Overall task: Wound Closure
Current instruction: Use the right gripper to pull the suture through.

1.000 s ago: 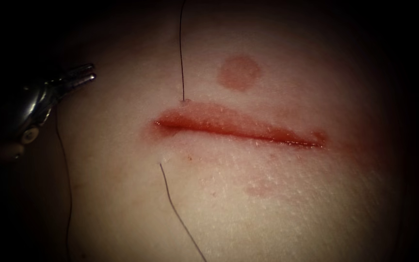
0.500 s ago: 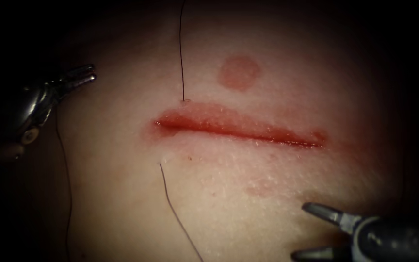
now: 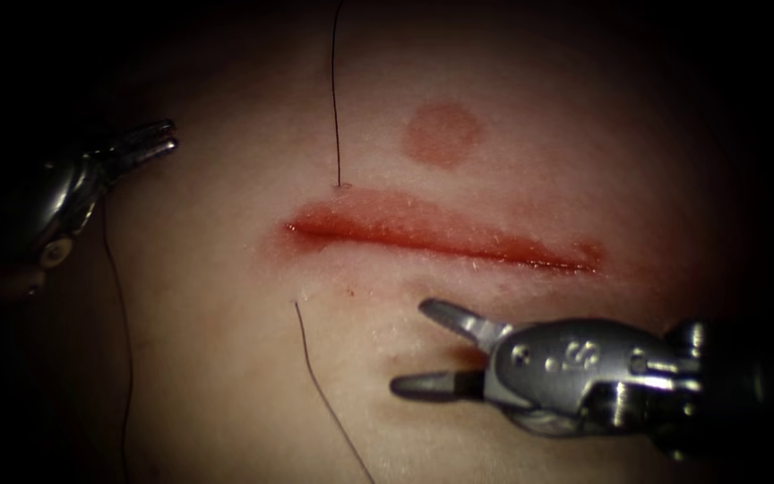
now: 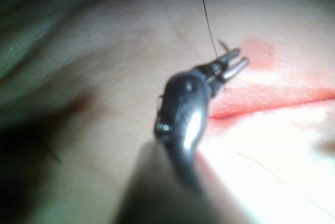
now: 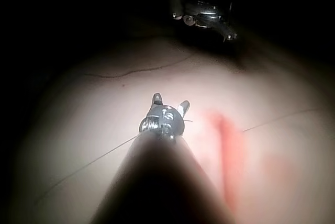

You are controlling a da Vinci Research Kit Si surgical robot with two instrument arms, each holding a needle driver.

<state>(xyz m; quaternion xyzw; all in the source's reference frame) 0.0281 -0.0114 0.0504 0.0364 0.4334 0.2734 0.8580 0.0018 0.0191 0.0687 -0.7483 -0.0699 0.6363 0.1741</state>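
Note:
The cut (image 3: 441,237) runs across the tissue (image 3: 226,358), wet with red fluid. Thread (image 3: 335,99) leaves the tissue just beyond the cut's left end and runs up out of view. A second strand (image 3: 324,394) leaves the tissue on the near side and trails down. My left tool (image 3: 170,134) hovers far left of the cut, its jaws a little apart and holding nothing (image 4: 238,59). My right tool (image 3: 409,350) lies just on the near side of the cut, jaws wide open and empty (image 5: 170,103). The lower jaw rests close to the tissue.
A round red mark (image 3: 442,134) sits on the tissue beyond the cut. Another length of thread (image 3: 123,341) hangs down along the left side below the left tool. The right tool's shaft (image 3: 727,385) crosses the lower right.
The right tool came in from the lower right and moved up and left toward the cut with its jaws open. The left tool and the thread stayed still.

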